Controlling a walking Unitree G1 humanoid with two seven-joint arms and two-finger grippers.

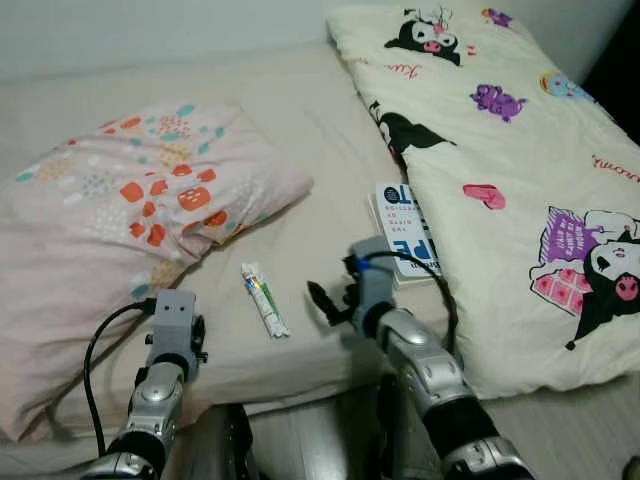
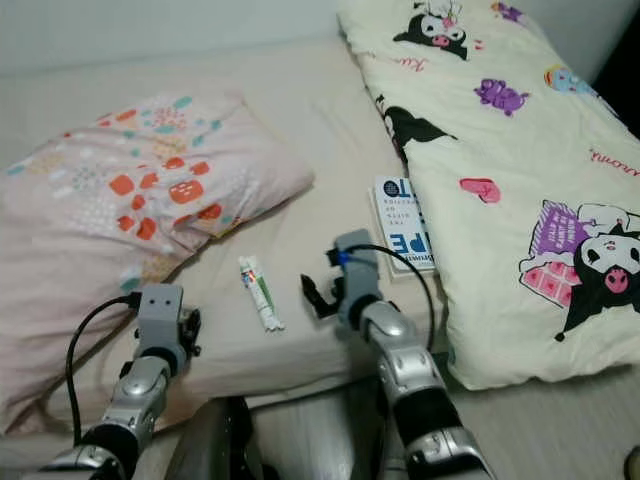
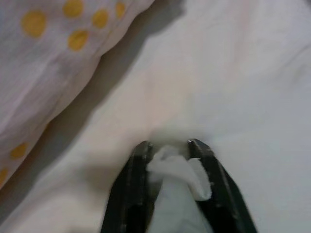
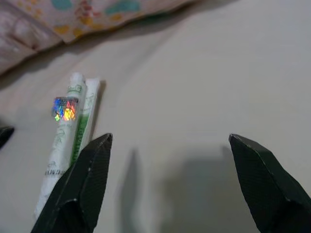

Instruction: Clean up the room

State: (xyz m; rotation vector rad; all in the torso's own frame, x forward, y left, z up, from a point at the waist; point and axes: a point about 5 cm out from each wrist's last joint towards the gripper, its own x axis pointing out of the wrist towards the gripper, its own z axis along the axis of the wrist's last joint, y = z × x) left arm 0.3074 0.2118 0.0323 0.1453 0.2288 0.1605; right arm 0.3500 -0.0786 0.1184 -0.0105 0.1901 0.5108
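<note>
While the right hand [image 4: 170, 184] hangs low over the bed [image 1: 300, 130] with its two black fingers spread wide apart, a white and green tube [image 1: 265, 299] lies flat on the sheet just beside it, near the middle of the frame. The left hand [image 3: 170, 150] squeezes a crumpled white tissue [image 3: 177, 189] by the spotted pillow [image 1: 130, 200] at left. A book [image 1: 400, 228] lies against the cartoon blanket [image 1: 520, 180] at right.

Soft, even indoor light lies over the bed sheet [image 1: 300, 130], a little dim and grainy. The pillow [image 1: 130, 200] casts a gentle shadow at its edge — darker in the left wrist view. Both wrist views are blurred close up, and the tube [image 4: 65, 141] beside the pillow carries a small rainbow glare.
</note>
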